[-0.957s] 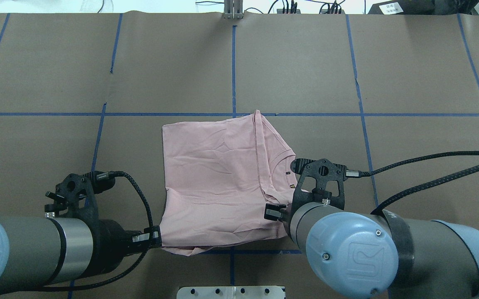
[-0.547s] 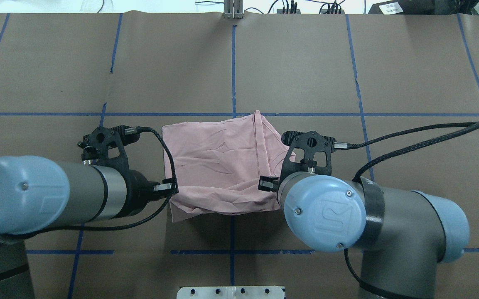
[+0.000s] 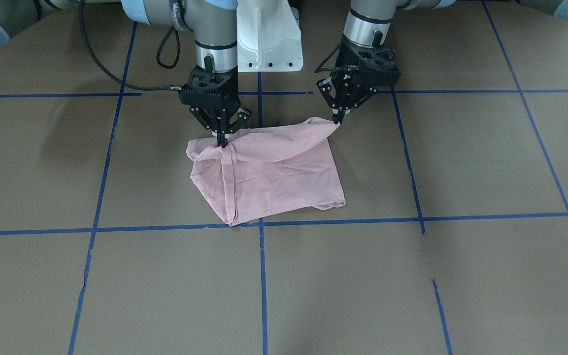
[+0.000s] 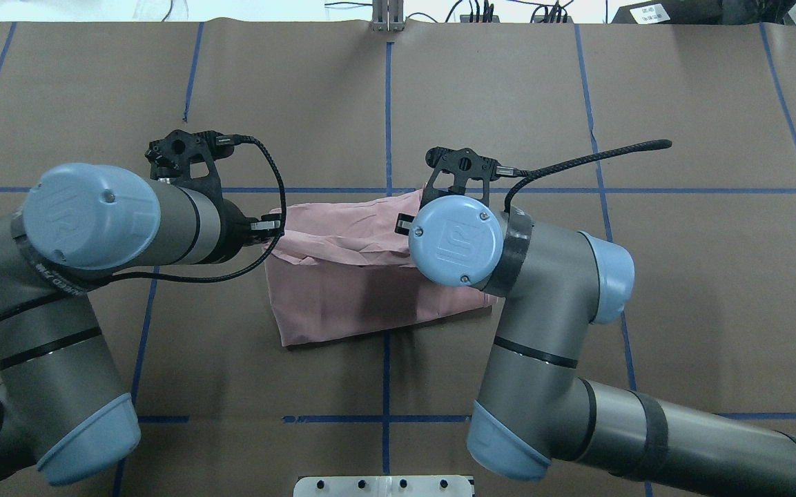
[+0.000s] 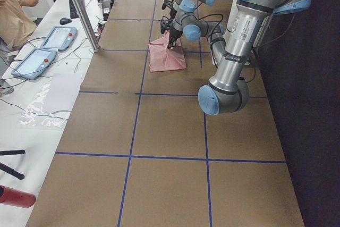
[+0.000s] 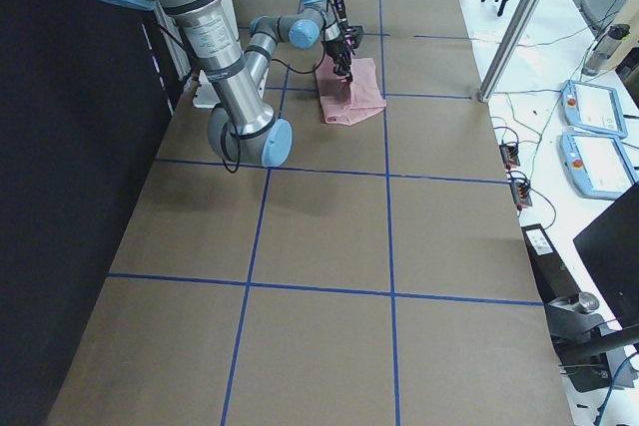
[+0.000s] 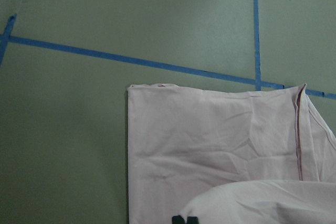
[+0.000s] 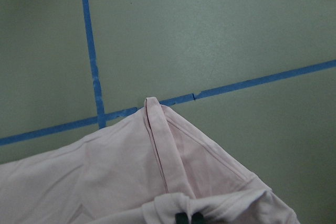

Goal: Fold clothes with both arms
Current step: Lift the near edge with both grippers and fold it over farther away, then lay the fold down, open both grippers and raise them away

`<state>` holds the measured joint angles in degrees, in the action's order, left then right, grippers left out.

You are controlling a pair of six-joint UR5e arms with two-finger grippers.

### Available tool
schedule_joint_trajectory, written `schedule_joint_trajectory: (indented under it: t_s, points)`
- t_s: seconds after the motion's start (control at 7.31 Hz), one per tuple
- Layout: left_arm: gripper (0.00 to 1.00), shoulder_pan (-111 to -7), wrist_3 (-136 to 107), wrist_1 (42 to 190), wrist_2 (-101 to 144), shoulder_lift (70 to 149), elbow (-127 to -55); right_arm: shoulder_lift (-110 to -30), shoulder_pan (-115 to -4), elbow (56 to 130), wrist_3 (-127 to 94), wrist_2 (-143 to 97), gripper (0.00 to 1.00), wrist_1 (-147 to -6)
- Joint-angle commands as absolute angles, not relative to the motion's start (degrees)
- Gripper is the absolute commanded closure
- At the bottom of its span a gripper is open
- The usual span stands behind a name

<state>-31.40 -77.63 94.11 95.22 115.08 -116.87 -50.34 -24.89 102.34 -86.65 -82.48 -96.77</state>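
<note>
The pale pink T-shirt (image 3: 274, 182) lies on the brown table near its middle, its print hidden. The edge nearest the robot is lifted and hangs over the rest. My left gripper (image 3: 337, 118) is shut on one lifted corner. My right gripper (image 3: 222, 143) is shut on the other, bunched corner beside the neck seam. In the overhead view the shirt (image 4: 370, 290) sags between the left gripper (image 4: 275, 224) and the right gripper (image 4: 403, 224), which sits mostly under its wrist. The wrist views show the flat far layer of the shirt (image 7: 210, 129) (image 8: 173, 182) below the held fabric.
Blue tape lines (image 4: 388, 117) grid the brown paper table cover. The white pedestal base (image 3: 269, 44) stands at the robot's edge, behind the shirt. A metal post (image 5: 79, 9), tablets (image 6: 594, 107) and an operator (image 5: 16, 14) are beyond the far side of the table.
Both grippers have lowered and moved away from the robot, carrying the shirt's near edge over toward its far edge. The shirt's flat footprint has shortened.
</note>
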Motion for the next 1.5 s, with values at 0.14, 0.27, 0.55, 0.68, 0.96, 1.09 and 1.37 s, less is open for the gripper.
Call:
schedule_joint_trajectory:
  t_s: [0.14,0.27,0.55,0.68,0.96,1.09,1.37]
  points:
    - [1.0,-35.06,-73.85,106.41,95.19,117.41,-100.94,-45.98,-28.03,88.02,-85.96,-82.53,1.0,-87.47]
    - [1.0,-35.94,-72.96,108.44,95.1,117.51,-98.38,-43.97,-28.91,84.32,-84.83,-82.62,1.0,-86.58]
    - [0.01,-36.12,-66.94,110.82,95.1,117.6,-95.9,-41.41,-30.23,76.24,-82.2,-82.7,0.0,-80.7]
    - [0.0,-37.52,-64.01,111.53,95.62,117.6,-96.32,-41.05,-31.54,76.11,-81.22,-85.84,0.0,-80.6]
    - [0.0,-43.57,-53.31,111.45,106.05,117.07,-96.85,-39.9,-32.61,76.9,-80.33,-90.51,0.0,-80.86]
    - [0.0,-43.85,-53.09,111.45,106.17,116.9,-97.03,-40.08,-32.52,78.64,-80.42,-90.88,0.0,-81.38]
    - [0.0,-45.86,-50.91,110.4,108.09,116.55,-100.0,-40.43,-34.35,81.38,-75.89,-96.2,0.0,-85.93]
